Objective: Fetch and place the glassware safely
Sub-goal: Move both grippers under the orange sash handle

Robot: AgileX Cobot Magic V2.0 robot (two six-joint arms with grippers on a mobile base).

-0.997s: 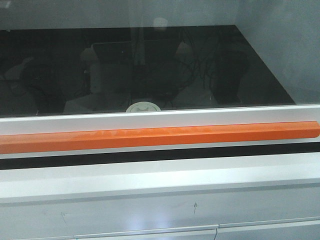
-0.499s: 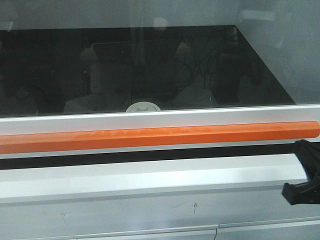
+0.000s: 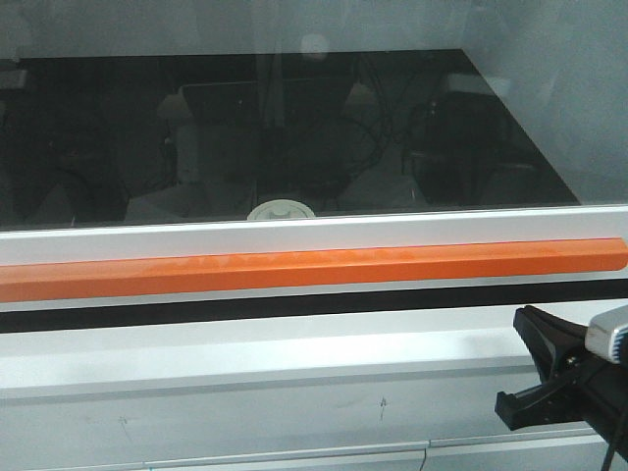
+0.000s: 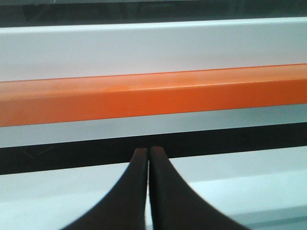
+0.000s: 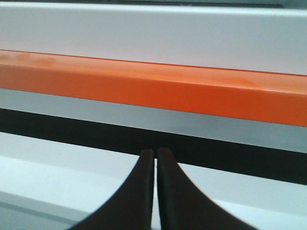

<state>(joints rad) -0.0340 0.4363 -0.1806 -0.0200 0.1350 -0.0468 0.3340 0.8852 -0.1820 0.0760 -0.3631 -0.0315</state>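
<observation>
**Get past the pane without bumping the jar**

The glass jar [image 3: 281,212] sits on the dark worktop [image 3: 510,186] inside the cabinet, right at its front edge. Only its cream lid [image 3: 282,208] shows above the white frame [image 3: 314,235]. A glass pane [image 3: 314,128] appears to stand between you and it, though reflections make that hard to confirm.

Your right claw [image 5: 156,151] is low on the right, in front of the cabinet and below the orange bar [image 3: 314,267]. Its fingers are pressed almost together with nothing between them. The left claw [image 4: 147,149] is the same, a hairline gap and empty, facing the bar. The front view doesn't show it.

My read is that you are on the approach, and the bar is likely the handle to lift. Spread a claw before you reach the bar, take it squarely and raise it level. The jar stands very near the frame, so keep everything clear of that edge. When you reach in, grip the glass body rather than the lid, which may lift off.
</observation>
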